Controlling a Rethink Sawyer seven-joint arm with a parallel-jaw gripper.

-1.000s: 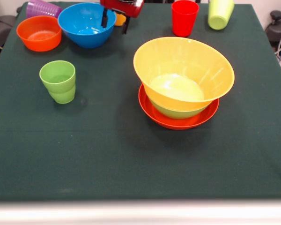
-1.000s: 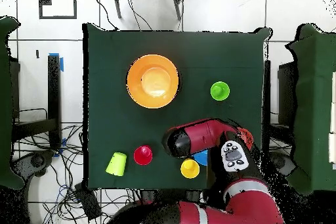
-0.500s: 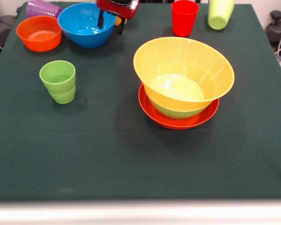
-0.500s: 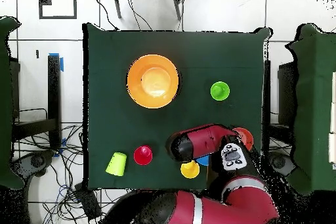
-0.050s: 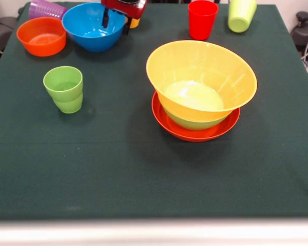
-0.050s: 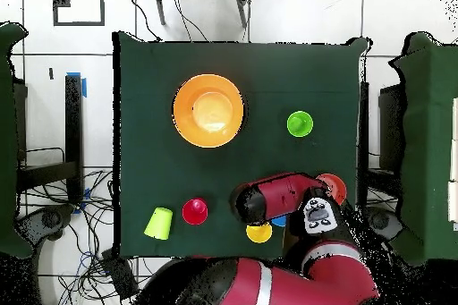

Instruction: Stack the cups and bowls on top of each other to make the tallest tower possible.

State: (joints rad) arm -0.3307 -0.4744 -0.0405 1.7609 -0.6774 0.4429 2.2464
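Standing right of centre on the green tablecloth (image 5: pixel 143 174), the tower (image 5: pixel 200 97) consists of three nested bowls: the wide red-orange bowl (image 5: pixel 195 132) at the bottom, the green bowl (image 5: pixel 195 122) seated in it, and the large orange-yellow bowl (image 5: pixel 201 77) on top. From overhead, only the large orange-yellow bowl (image 6: pixel 208 110) shows, covering the two beneath it.

One light green cup (image 5: pixel 64 88) stands upright, left of the tower and well apart from it. At the far edge of the table, the red cup (image 5: pixel 202 19) stands upright, and the second light green cup (image 5: pixel 242 14) lies tilted just to its right.

The blue bowl (image 5: pixel 92 26) sits at the far left, with the small orange bowl (image 5: pixel 41 36) just beside it on the left. The purple cup (image 5: pixel 47 9) lies on its side behind the small orange bowl. The yellow cup (image 5: pixel 134 22) shows only as a small patch behind the gripper in the front view; overhead it sits near the table's bottom edge (image 6: pixel 259 232).

The gripper (image 5: pixel 115 19) hangs over the right rim of the blue bowl. Its two dark fingers (image 5: pixel 105 19) are spread apart, one inside the bowl and one outside the rim, and they hold nothing. Overhead, the red and black arm (image 6: pixel 277 199) covers most of the blue bowl.
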